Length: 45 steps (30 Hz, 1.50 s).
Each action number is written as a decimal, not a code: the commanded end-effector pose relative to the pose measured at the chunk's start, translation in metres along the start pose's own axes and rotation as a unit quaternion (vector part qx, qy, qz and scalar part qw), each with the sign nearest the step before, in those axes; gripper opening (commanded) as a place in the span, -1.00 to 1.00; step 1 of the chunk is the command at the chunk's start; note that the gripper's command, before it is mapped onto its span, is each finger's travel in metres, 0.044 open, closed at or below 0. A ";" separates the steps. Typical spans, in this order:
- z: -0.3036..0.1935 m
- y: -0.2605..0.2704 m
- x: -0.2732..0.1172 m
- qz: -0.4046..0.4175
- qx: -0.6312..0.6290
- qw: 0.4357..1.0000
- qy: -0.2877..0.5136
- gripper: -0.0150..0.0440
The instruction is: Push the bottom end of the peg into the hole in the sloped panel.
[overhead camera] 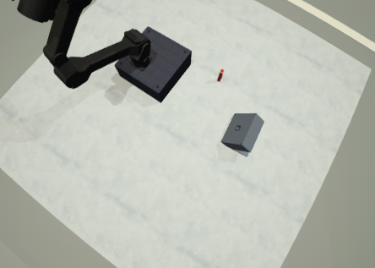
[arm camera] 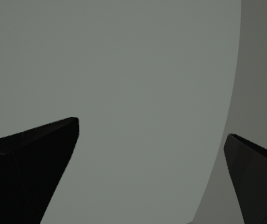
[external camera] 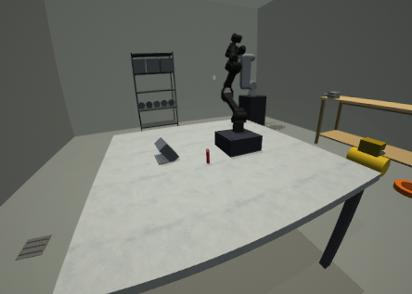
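Note:
A small red peg (overhead camera: pixel 220 75) (external camera: pixel 208 157) stands upright on the table, with a brighter red top. Its cross-section is too small to tell. A grey sloped panel (overhead camera: pixel 233 136) (external camera: pixel 167 150) stands on the table a short way from the peg. The hole (overhead camera: pixel 237 128) in its face looks small and roughly square in the top view; it does not show in the exterior view. My gripper (arm camera: pixel 154 135) is open and empty, its two dark fingertips wide apart in the wrist view. The arm is raised high above its base, far from the peg and panel.
The arm stands on a dark square block (overhead camera: pixel 169 57) (external camera: pixel 237 141) on the pale table (overhead camera: pixel 139 188) (external camera: pixel 186 202), and the peg stands between that block and the panel. A shelf rack, another robot arm and a wooden bench stand beyond the table. The wrist view shows only plain grey surfaces beyond the fingers.

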State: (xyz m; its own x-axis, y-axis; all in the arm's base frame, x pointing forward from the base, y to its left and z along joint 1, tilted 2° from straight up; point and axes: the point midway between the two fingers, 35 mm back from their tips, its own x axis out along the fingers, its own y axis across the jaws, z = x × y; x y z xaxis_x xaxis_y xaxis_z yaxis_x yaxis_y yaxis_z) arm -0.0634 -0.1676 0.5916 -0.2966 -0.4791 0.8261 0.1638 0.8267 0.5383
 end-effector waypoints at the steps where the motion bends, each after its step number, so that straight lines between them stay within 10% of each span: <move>1: 0.000 0.001 0.000 0.001 0.001 1.000 0.000 0.95; 22: 0.006 0.177 -0.063 0.263 0.126 0.956 0.040 1.00; 45: -0.041 0.335 -0.242 0.563 0.169 0.779 0.218 1.00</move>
State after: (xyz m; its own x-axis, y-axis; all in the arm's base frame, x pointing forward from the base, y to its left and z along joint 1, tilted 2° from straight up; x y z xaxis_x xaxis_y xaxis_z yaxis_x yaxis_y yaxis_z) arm 0.0855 0.1962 0.5909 0.1670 0.5668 0.8067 -0.1483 0.8233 -0.5478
